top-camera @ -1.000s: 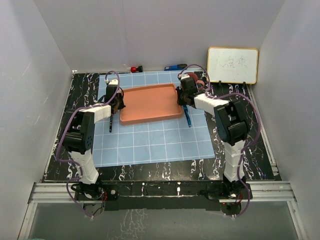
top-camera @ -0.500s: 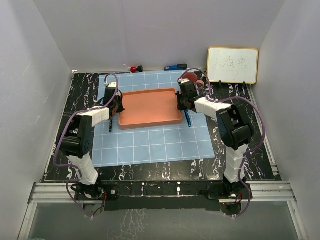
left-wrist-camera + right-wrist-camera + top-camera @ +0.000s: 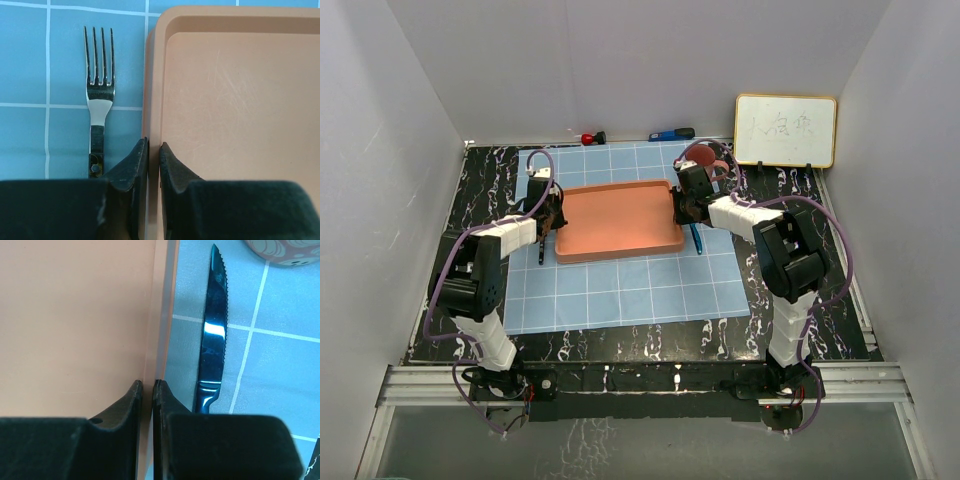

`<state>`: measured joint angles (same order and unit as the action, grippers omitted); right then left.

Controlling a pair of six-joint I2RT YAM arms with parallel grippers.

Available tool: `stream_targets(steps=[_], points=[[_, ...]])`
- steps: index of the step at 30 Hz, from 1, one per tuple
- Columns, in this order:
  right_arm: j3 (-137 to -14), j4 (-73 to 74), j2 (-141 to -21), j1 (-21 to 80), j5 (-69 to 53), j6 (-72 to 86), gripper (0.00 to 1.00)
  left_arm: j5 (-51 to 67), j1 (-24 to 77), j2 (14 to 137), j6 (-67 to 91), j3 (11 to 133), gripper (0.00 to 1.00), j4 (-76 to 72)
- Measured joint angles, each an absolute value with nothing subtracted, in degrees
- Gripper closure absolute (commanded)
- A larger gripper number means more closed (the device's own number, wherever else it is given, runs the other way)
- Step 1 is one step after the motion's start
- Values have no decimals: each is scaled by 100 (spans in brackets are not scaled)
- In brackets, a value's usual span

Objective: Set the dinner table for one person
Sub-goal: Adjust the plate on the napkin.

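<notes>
An orange tray [image 3: 618,220] lies over the light-blue gridded cloth [image 3: 620,290] on the black marbled dinner table [image 3: 810,300]. My left gripper [image 3: 551,214] is shut on the tray's left rim [image 3: 154,100]. My right gripper [image 3: 682,208] is shut on the tray's right rim [image 3: 162,315]. A fork [image 3: 98,95] lies on the cloth just left of the tray, also in the top view [image 3: 541,247]. A dark-bladed knife [image 3: 214,330] lies on the cloth just right of the tray, also in the top view [image 3: 696,238].
A patterned cup [image 3: 702,158] stands behind the right gripper; its edge shows in the right wrist view [image 3: 285,252]. A whiteboard [image 3: 785,130] leans at the back right. A red-handled tool [image 3: 592,137] and a blue-handled tool [image 3: 670,133] lie along the back edge.
Both grippers and the tray between them have shifted a little toward the front of the table. The fork and the knife have stayed where they were.
</notes>
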<state>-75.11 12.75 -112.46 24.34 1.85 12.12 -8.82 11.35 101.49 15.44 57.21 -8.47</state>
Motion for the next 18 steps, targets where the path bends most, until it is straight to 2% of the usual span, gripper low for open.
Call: stream_targets(steps=[1, 2, 4, 6, 15, 18], points=[[-7511, 1280, -11246, 2436, 185, 1214, 100, -882, 1135, 10149, 1544, 5721, 95, -847], [-7511, 1286, -11246, 2436, 187, 1216, 95, -880, 1135, 10149, 1544, 5721, 92, -847], [-7511, 1293, -11246, 2438, 193, 1219, 83, -875, 1135, 10149, 1546, 5721, 75, -845], [-7511, 1315, -11244, 2438, 189, 1216, 79, -862, 1135, 10149, 1579, 5721, 59, -849], [-7511, 1461, -11216, 2541, 134, 1210, 75, -738, 1135, 10149, 1627, 5721, 44, -851], [-7522, 1483, -11216, 2543, 137, 1201, 74, -718, 1135, 10147, 1627, 5721, 42, -851]])
